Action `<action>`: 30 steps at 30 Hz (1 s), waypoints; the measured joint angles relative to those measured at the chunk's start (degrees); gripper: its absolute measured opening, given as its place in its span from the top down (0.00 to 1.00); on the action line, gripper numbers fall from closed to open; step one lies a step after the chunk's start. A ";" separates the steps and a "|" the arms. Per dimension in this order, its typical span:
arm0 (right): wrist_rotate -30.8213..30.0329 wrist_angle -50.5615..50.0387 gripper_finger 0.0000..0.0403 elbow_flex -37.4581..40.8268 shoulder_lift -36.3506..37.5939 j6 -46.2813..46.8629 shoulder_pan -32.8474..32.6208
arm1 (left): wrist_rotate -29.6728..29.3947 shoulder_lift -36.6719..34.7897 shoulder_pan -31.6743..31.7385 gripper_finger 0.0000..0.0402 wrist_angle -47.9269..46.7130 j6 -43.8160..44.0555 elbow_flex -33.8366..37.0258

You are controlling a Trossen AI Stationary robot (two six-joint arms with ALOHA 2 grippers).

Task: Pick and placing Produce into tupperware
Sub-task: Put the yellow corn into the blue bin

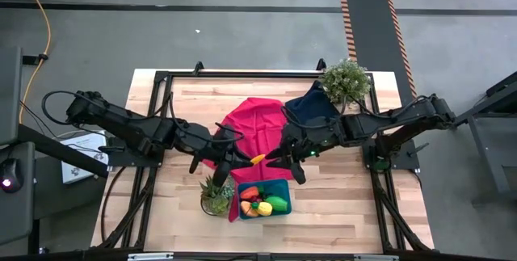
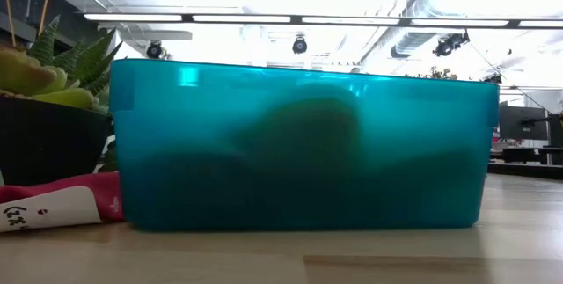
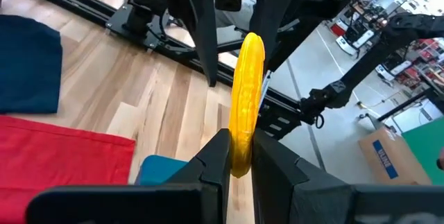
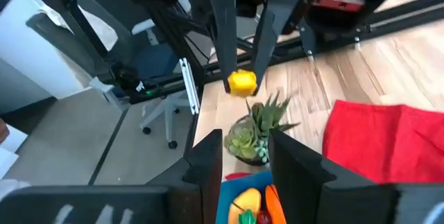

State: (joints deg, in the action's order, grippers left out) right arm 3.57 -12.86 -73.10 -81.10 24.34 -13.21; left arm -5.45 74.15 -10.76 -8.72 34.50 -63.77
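Observation:
My left gripper [image 3: 241,158] is shut on a thin yellow stick [image 3: 248,92], held in the air above the table's middle [image 1: 258,158]. My right gripper [image 4: 246,151] faces it from the right [image 1: 277,156], open, with nothing between its fingers. The stick's free end [image 4: 241,83] shows beyond my right fingers. Below them, near the front edge, stands the teal tupperware [image 1: 284,186]. A red-orange carrot [image 1: 250,192], a green piece [image 1: 277,203] and yellow and orange pieces [image 1: 260,208] lie in it. The low view shows mostly the tupperware's wall [image 2: 299,143]. My left gripper pinches the stick's near end [image 3: 241,161] between its two fingers. The fingers come from the table's left, slanting a little downward. The stick runs on along the fingers and juts out past their tips toward my right gripper, lifted clear of the table.
A red cloth [image 1: 254,124] lies in the table's middle and a navy cloth [image 1: 311,106] behind it on the right. A leafy potted plant [image 1: 346,79] stands at the far right. A succulent in a dark pot [image 1: 216,195] stands close to the tupperware's left side.

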 joint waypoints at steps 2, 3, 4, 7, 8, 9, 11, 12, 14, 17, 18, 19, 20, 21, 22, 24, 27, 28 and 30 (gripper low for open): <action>-0.45 0.92 0.73 -0.01 0.00 -0.35 -0.02 | -0.39 0.52 0.00 0.89 1.19 -0.04 0.00; -0.52 1.62 0.73 -0.02 0.00 -0.41 -0.02 | -0.39 0.96 0.00 0.89 2.01 -0.14 0.00; -0.52 2.12 0.73 -0.01 0.00 -0.42 -0.02 | -0.37 1.15 0.00 0.89 1.91 -0.24 0.04; -0.54 2.83 0.73 0.00 0.00 -0.41 0.00 | -0.32 2.16 0.00 0.89 3.18 -0.62 -0.05; -0.54 3.04 0.73 0.00 0.00 -0.39 0.00 | -0.12 2.44 0.00 0.89 3.15 -0.62 -0.03; -0.54 3.42 0.73 -0.01 0.00 -0.37 0.00 | 0.17 2.58 0.00 0.89 2.40 -0.60 0.15; -0.52 3.74 0.73 -0.02 0.00 -0.35 0.00 | 0.37 3.41 -0.05 0.89 3.41 -0.60 0.08; -0.52 3.73 0.73 -0.02 0.00 -0.28 0.00 | 0.44 3.64 -0.09 0.89 3.54 -0.55 0.00; -0.50 3.92 0.73 -0.02 0.00 -0.25 0.00 | 0.52 3.79 -0.11 0.89 3.11 -0.43 0.11; -0.50 3.82 0.73 -0.02 0.00 0.16 0.00 | 0.55 4.30 -0.11 0.89 3.97 -0.49 0.05; -0.50 3.78 0.73 -0.01 0.00 0.20 0.00 | 0.72 4.35 -0.11 0.89 4.34 -0.73 0.09; -0.49 3.80 0.73 -0.02 0.00 0.21 0.00 | 0.96 4.35 -0.11 0.89 5.16 -1.03 0.09; -0.39 3.83 0.73 -0.02 0.00 0.22 0.00 | 0.94 4.32 -0.11 0.89 5.72 -1.27 0.09; -0.37 3.82 0.73 -0.02 0.00 0.22 0.00 | 0.94 4.31 -0.11 0.89 6.03 -1.34 0.09; -0.37 3.75 0.73 -0.02 0.00 0.22 0.00 | 0.94 4.31 -0.08 0.89 6.08 -1.36 0.09; -0.37 3.67 0.73 -0.01 0.00 0.22 0.00 | 0.94 4.31 -0.07 0.89 5.98 -1.49 0.09; -0.36 3.65 0.73 -0.01 0.00 0.22 0.00 | 0.90 4.31 -0.07 0.89 6.01 -1.51 0.09; -0.37 3.65 0.73 -0.02 0.00 0.22 0.00 | 0.91 4.31 -0.07 0.89 6.01 -1.51 0.09; -0.37 3.67 0.73 -0.02 0.00 0.21 0.00 | 0.90 4.31 -0.07 0.89 6.08 -1.51 0.09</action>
State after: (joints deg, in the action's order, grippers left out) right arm 3.20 -9.19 -73.12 -81.10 24.55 -13.21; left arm -4.56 78.46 -10.83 -2.65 32.99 -63.68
